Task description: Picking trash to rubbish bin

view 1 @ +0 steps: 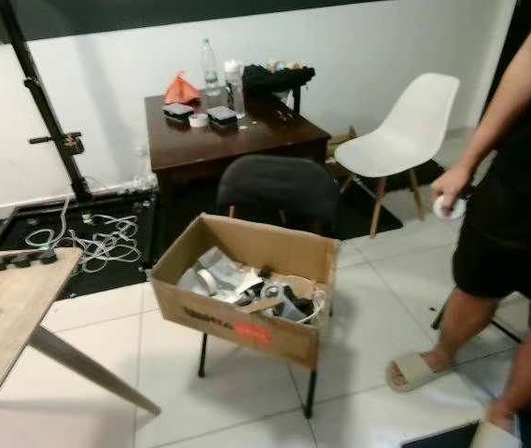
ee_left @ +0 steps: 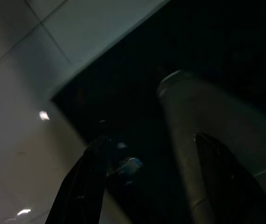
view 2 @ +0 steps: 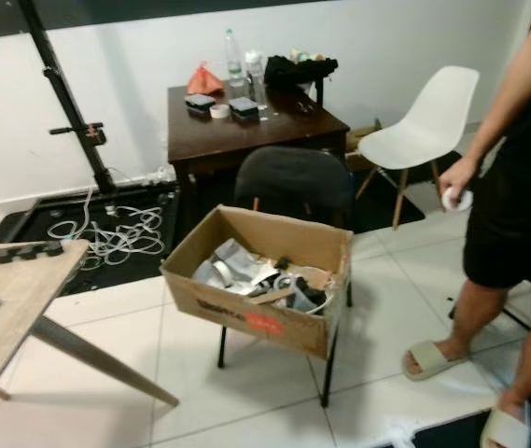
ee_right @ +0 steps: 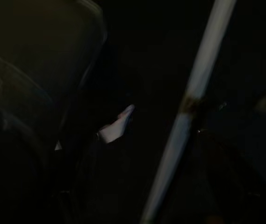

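Note:
An open cardboard box (view 1: 237,322) rests on the seat of a black chair (view 1: 279,191) in the middle of the tiled floor. Inside it lies a heap of crumpled silver wrappers and other trash (view 1: 246,285). To the right stands a person in black shorts and sandals, holding a small white round thing (view 1: 450,207) in one hand. Both my arms are moving slowly. The left wrist view is dim, with pale floor tiles (ee_left: 20,93) and a dark mat. The right wrist view is nearly black, crossed by a pale slanting pole (ee_right: 189,107).
A dark wooden table (view 1: 246,140) behind the box carries a bottle (view 1: 210,65), an orange bag (view 1: 181,91) and small items. A white chair (view 1: 405,131) stands to its right. A light wooden table (view 1: 4,317) juts in at near left. White cables (view 1: 97,238) lie on a black mat by a black stand (view 1: 46,112).

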